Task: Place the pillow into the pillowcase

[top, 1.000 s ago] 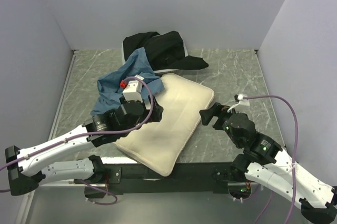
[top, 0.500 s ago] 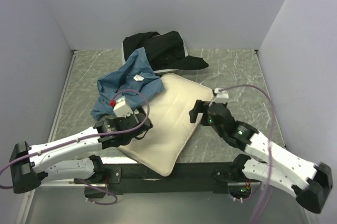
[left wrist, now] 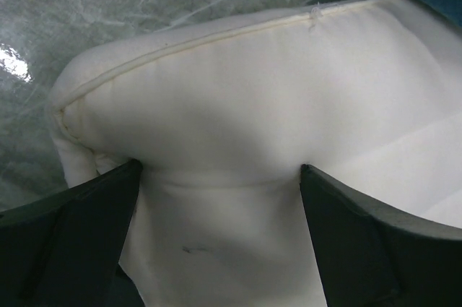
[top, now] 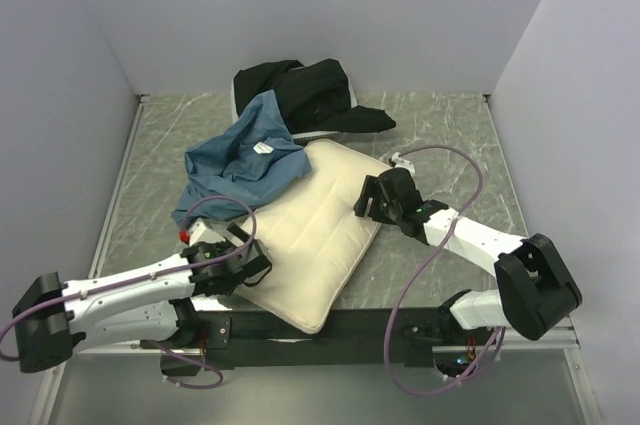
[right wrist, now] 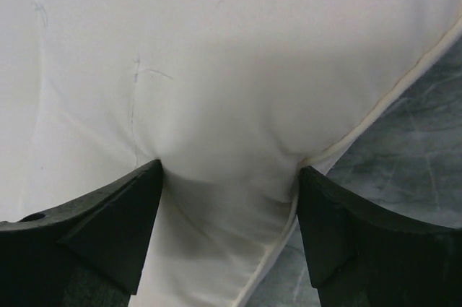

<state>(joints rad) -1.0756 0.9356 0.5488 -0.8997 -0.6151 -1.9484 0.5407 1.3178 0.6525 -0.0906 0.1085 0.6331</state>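
The left fingers (left wrist: 79, 235) stand wide apart. The edge of the pillow (left wrist: 289, 105), close to its near-left corner, bulges between them and touches both inner sides. The right fingers (right wrist: 94, 235) are also wide. The pillow's right long edge is pushed in between them and creased there; whether they squeeze it firmly I cannot tell. So the cream pillow lies between the two pairs of fingers, flat on the worktop (top: 450, 135), which is grey-green with marble veins. Its long axis goes diagonally, from the near end by the left fingers to the far end beyond the right fingers. Its near corner reaches over the worktop's front edge. Beyond the left fingers the blue pillowcase (top: 235, 160) lies crumpled and overlaps the pillow's far-left corner. Farther behind it a black cloth (top: 300, 90) lies at the back wall (top: 320, 5). Pale plain walls close three sides.
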